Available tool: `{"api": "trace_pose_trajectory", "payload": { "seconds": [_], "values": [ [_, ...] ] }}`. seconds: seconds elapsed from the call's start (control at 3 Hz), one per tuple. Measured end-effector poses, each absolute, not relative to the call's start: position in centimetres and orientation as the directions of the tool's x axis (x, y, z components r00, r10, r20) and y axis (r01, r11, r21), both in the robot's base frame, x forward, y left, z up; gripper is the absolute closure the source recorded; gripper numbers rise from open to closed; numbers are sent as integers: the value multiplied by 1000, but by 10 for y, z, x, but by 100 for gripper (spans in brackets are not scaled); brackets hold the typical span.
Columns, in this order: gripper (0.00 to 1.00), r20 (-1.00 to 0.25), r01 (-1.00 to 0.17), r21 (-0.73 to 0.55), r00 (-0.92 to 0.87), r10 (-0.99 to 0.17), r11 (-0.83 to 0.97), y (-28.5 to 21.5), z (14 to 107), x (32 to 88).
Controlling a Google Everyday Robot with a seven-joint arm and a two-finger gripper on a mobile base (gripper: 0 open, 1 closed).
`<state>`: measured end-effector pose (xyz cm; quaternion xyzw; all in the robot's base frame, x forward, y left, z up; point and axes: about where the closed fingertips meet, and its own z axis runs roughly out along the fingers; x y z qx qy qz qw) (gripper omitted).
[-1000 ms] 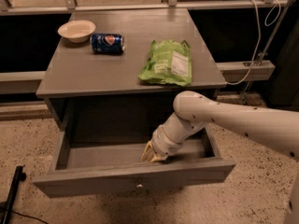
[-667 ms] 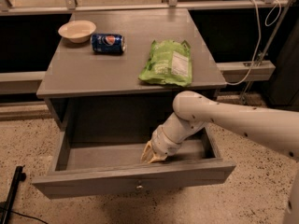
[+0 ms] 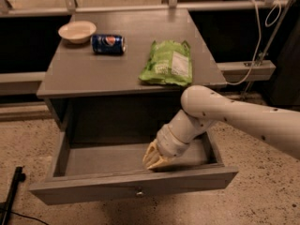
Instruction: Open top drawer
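The grey top drawer [image 3: 133, 187] stands pulled far out from under the tabletop, its inside bare, with a small round knob [image 3: 139, 192] at the centre of its front panel. My gripper [image 3: 152, 161] reaches down into the drawer from the right on the white arm [image 3: 243, 118]. Its tan fingertips rest just behind the top edge of the front panel, near the middle.
On the grey tabletop [image 3: 84, 74] lie a white bowl [image 3: 77, 31], a blue soda can [image 3: 108, 44] on its side and a green chip bag [image 3: 168, 63]. A white cable [image 3: 255, 46] hangs at the right. A black object [image 3: 11, 196] sits on the speckled floor at the lower left.
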<state>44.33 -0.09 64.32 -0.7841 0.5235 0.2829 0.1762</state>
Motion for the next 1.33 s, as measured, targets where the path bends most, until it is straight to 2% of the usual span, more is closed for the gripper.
{"api": "trace_pose_trajectory", "payload": {
  "seconds": [0.33,0.67,1.0,1.33],
  "values": [
    [100,-628,-921,20,292,-721,-390,-1,643,443],
    [100,-596,-904,-74,378,-708,-421,-25,685,436],
    [100,-537,-911,-176,407,-739,-374,-65,734,435],
    [81,-527,-912,-186,406,-747,-365,-69,741,433]
  ]
}}
